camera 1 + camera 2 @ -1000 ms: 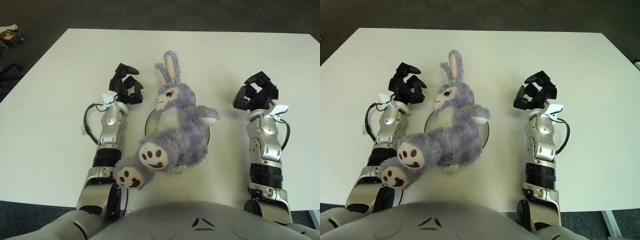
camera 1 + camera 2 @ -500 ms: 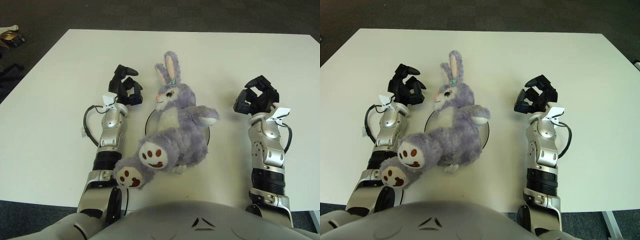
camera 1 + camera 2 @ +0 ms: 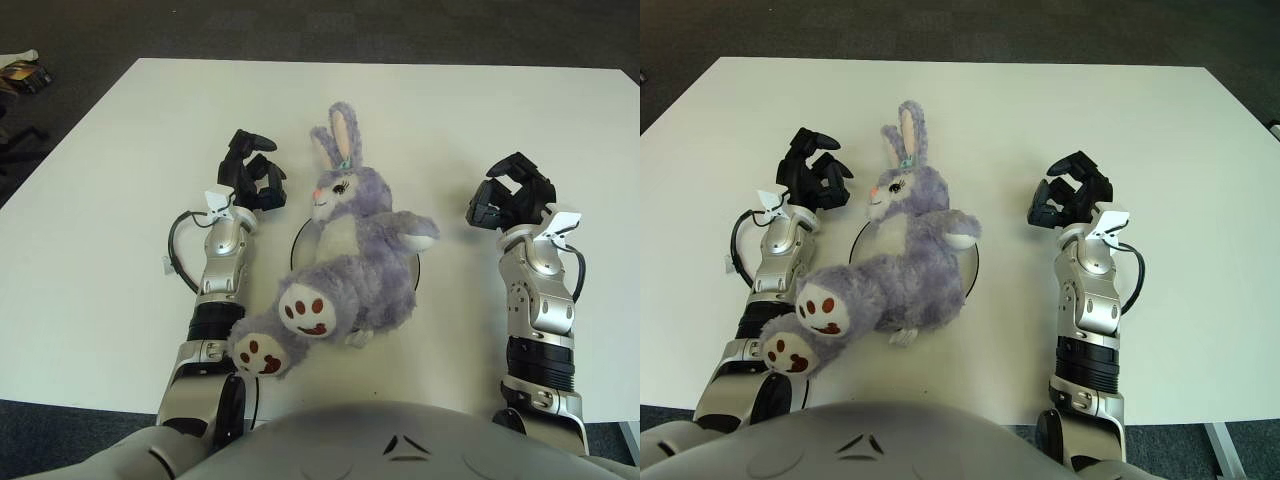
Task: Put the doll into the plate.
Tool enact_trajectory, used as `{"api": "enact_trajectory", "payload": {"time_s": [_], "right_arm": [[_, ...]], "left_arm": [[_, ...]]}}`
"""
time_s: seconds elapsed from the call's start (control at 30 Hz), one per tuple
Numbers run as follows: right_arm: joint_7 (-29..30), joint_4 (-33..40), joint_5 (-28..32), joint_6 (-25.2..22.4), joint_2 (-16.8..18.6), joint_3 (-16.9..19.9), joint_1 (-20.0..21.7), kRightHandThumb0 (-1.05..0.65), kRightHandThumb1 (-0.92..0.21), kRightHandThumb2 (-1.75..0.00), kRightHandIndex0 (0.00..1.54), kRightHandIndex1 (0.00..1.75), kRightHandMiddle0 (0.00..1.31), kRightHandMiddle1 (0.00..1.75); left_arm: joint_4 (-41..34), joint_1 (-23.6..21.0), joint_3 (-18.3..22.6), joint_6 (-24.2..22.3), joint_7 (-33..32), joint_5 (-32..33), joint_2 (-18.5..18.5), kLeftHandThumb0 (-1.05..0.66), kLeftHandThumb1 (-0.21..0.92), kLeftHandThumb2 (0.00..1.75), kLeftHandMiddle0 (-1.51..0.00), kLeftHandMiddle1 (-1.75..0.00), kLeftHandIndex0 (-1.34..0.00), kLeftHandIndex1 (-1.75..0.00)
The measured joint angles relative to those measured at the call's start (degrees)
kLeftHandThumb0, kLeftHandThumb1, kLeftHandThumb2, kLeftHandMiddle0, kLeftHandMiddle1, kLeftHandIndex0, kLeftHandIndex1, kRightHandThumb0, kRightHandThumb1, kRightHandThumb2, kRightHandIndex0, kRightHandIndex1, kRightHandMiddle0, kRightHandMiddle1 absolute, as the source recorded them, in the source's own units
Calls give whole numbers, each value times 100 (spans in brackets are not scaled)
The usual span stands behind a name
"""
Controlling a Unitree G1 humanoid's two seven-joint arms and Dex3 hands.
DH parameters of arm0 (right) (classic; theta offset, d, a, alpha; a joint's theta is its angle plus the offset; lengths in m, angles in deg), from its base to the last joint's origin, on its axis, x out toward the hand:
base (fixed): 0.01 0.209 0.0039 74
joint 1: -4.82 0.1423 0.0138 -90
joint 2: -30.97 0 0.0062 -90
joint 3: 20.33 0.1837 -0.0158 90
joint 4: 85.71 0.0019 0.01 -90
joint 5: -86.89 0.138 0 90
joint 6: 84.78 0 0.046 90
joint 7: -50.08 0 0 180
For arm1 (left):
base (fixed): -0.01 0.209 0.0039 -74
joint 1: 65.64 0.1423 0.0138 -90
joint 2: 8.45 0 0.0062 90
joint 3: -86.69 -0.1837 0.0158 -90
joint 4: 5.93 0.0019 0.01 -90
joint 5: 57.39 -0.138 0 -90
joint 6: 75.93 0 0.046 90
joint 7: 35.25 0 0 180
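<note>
Nearest to me, I am seeing the robot's grey torso filling the bottom edge, with both forearms reaching forward over the white tabletop [image 3: 100, 200]. Just beyond the torso, the doll [image 3: 345, 260], a purple plush rabbit, is lying across the middle of the tabletop. Its two feet with brown paw prints are pointing toward me at the lower left, one of them hanging near the near edge beside my left forearm. Its body is stretching up and to the right, and it is covering most of the plate [image 3: 300, 235], of which I am only making out a thin dark rim curving out at the rabbit's left side and again at its right. So the doll is lying on top of the plate, its legs spilling off the near side.

To the left of the rabbit's chest, my left hand [image 3: 250, 175] is showing just beside the rabbit's head, apart from the plush. Its black fingers are curling loosely and gripping nothing. A black cable is looping out beside the left wrist.

Over on the right, my right hand [image 3: 512, 195] is showing well apart from the doll's outstretched arm, with bare tabletop between them. Its fingers are also bending inward in a relaxed curl, holding nothing.

Farther out, the rabbit's head is lying tilted, with its ears pointing away from me. Beyond the far edge of the tabletop, dark carpet is showing.
</note>
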Motion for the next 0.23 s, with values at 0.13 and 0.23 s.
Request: {"api": "enact_trajectory", "payload": {"time_s": [0.13, 0.23], "right_arm": [[0, 8, -6, -42, 0, 14, 0, -1, 10, -175, 91, 175, 78, 161], [0, 16, -11, -71, -1, 22, 0, -1, 10, -175, 91, 175, 78, 161]], "left_arm": [[-9, 0, 23, -8, -169, -20, 30, -2, 21, 146, -73, -174, -43, -173], [-13, 0, 28, -8, -310, -78, 43, -1, 24, 141, -60, -175, -50, -174]]}}
